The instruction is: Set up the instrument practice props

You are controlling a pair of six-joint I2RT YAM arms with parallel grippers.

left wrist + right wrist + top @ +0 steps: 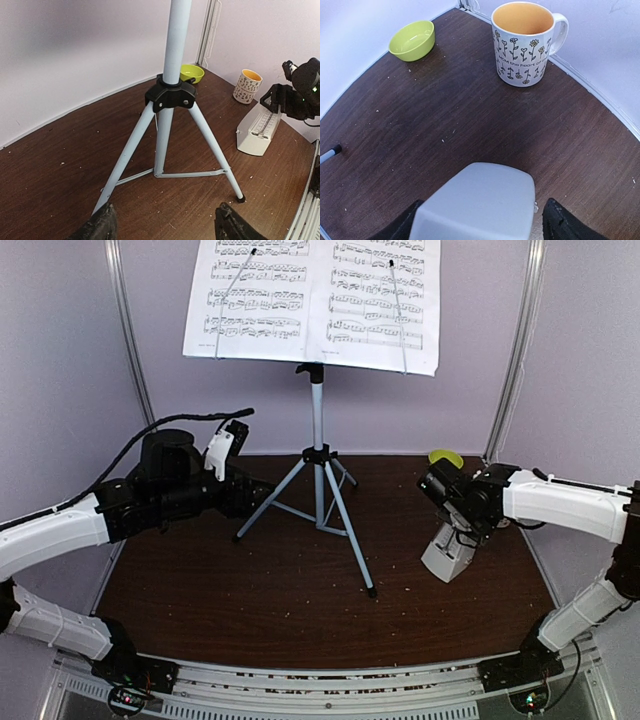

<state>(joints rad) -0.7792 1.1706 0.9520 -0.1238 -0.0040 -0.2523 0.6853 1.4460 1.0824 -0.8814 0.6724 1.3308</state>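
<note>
Right gripper straddles the metronome top, one finger on each side; cannot tell if it grips. The metronome sits tilted on the right side of the table, long axis leaning, base toward the music stand. Left gripper is open and empty, raised near the upright stand's legs.

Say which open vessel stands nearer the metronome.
The white flower-printed mug with the orange inside; the yellow-green bowl sits farther from the metronome.
</note>
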